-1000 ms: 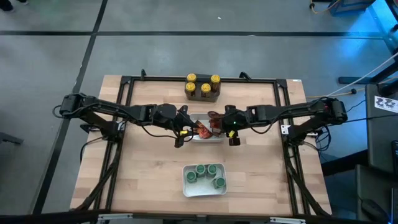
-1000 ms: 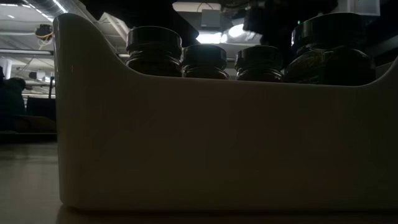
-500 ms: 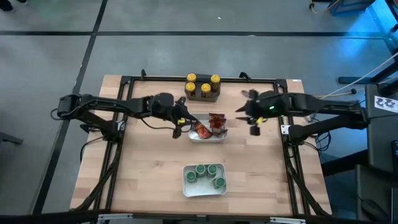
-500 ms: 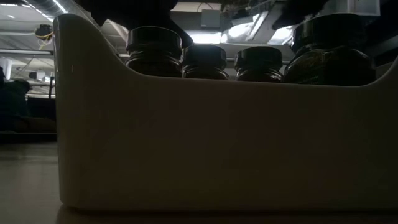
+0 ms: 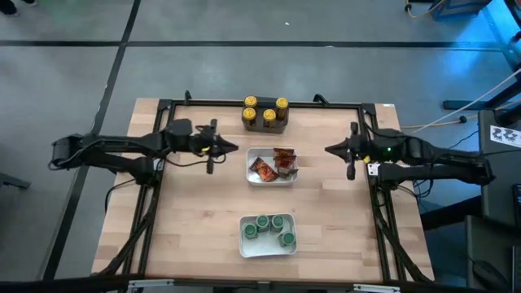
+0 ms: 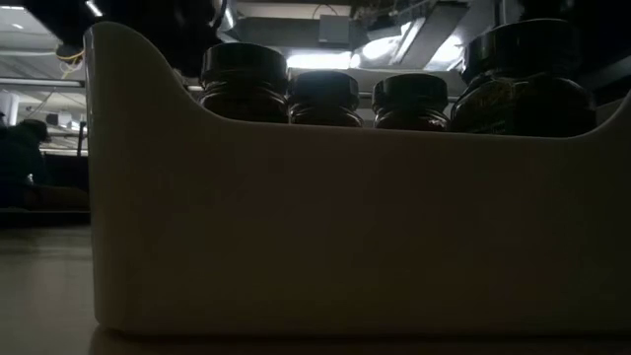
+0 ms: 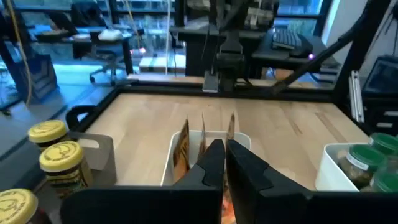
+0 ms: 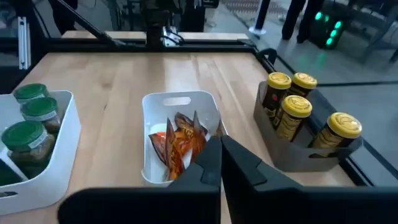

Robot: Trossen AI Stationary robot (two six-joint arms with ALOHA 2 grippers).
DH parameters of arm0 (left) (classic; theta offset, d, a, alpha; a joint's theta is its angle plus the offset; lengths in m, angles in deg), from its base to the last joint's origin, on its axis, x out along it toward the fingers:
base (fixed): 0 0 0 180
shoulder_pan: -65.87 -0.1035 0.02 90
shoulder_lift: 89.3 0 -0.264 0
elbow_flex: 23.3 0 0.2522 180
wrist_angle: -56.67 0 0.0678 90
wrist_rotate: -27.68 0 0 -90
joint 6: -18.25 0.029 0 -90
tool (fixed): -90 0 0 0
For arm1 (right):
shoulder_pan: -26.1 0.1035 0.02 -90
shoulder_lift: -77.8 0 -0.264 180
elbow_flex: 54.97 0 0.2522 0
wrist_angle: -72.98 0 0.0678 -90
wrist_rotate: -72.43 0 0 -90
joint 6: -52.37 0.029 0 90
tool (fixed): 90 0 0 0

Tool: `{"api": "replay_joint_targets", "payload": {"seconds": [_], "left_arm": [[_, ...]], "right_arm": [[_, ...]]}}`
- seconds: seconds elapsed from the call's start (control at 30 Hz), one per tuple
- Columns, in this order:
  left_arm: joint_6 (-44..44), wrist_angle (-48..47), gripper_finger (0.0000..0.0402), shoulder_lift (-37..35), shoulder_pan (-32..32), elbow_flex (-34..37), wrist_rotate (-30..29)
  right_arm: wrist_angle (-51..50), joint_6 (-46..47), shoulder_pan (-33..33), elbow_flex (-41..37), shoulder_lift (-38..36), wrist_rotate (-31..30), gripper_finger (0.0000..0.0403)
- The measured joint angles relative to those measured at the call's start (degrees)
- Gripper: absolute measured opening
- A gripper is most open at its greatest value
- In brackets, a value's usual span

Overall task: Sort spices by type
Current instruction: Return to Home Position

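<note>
- The left gripper (image 5: 229,149) has its two fingers pressed together with nothing between them. In the left wrist view the dark fingers (image 7: 210,163) meet along a thin seam.
- The right gripper (image 5: 331,150) is likewise clenched on nothing, its fingers (image 8: 239,163) closed tip to tip in its own wrist view.
- Both grippers hang above the table (image 5: 195,220) about midway between its far and near edges. The left one is toward the left edge and the right one toward the right edge. They point at each other, well apart.
- Between them, at the table's centre, stands a white tray (image 5: 270,182). It holds the orange-brown sachets (image 5: 273,165), several of them standing on edge and leaning together. Neither gripper touches the tray.
- At the middle of the far edge sits a dark bin (image 5: 265,124) with four yellow-lidded jars (image 5: 264,110) upright in it, packed close.
- Toward the middle of the near edge a second white tray (image 5: 269,251) holds four green-lidded jars (image 5: 269,228), upright and clustered.
- In the low view this near tray's wall fills most of the picture, and the tops of four jars show above its rim in shadow.
- Each arm stretches back from its gripper over its own side edge of the table.
</note>
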Motion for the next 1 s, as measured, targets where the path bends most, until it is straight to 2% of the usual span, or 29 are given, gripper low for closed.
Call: {"api": "replay_joint_targets", "payload": {"seconds": [0.23,0.53,0.8,1.0], "left_arm": [[-0.81,0.58,0.0004,-7.02,-0.5,5.85,-0.15],[-2.64,2.17,0.0005,-12.76,-0.57,11.52,-0.35],[-5.6,10.57,0.0005,-16.57,-0.63,19.66,-0.44],[-7.36,10.99,0.0005,-21.47,-1.07,23.97,-1.25]], "right_arm": [[10.34,2.29,0.03,-11.18,-10.18,-0.01,0.0014],[13.92,6.51,0.04,-19.85,-20.4,-0.01,0.0009],[19.7,6.8,0.04,-26.39,-26.38,2.98,0.0004],[23.03,8.32,0.04,-31.12,-29.97,0.99,0.001]]}}
